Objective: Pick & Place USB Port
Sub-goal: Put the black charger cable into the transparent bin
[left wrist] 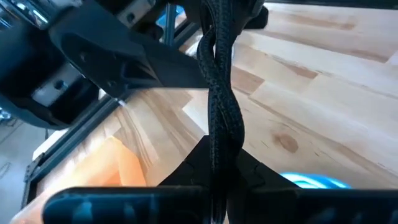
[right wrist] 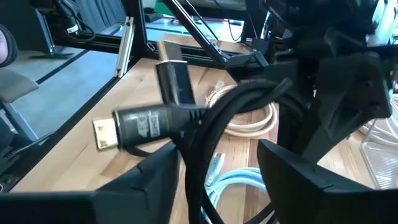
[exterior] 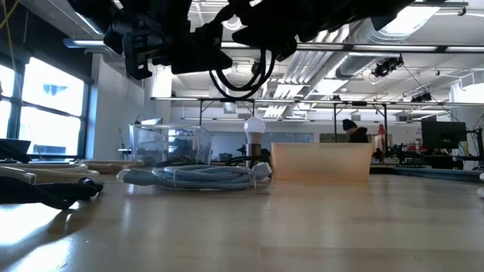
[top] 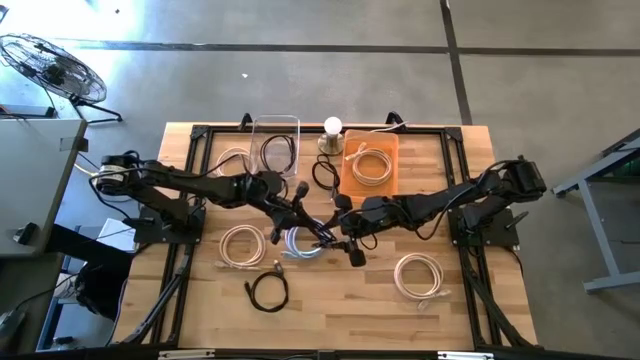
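Left gripper [top: 300, 208]: I see it over mid-table, above the blue coil; its dark fingers [left wrist: 205, 168] are pressed together, pinching the black cable.
Right gripper [top: 345, 222]: I see it just beside the left one, meeting it mid-table; its fingers [right wrist: 292, 168] are spread, with the cable passing between them.
Black cable [left wrist: 219, 93]: round, matte, twisted on itself in the left wrist view; held off the table. In the right wrist view I see two thick black plug bodies with gold-coloured metal tips [right wrist: 143, 127] hanging in front of the right gripper.
Blue coil [top: 303, 243]: pale, glossy cable wound flat on the wood, directly under the two grippers.
Table [top: 470, 310]: light wooden planks with visible grain and knots, black frame rails along the sides.
Orange tray [top: 372, 165]: translucent, rectangular, at the far edge, holding a cream coil.
Clear box [top: 275, 135]: transparent, straight-walled, left of the tray, with a dark cable inside.
Bulb [top: 332, 127]: white, round, standing between box and tray.
Other coils: cream ones at [top: 242, 246] and [top: 420, 275]; a small black one [top: 268, 290] near the front edge.
Open room: I read bare wood along the front edge and at the right front corner; the centre is crowded.
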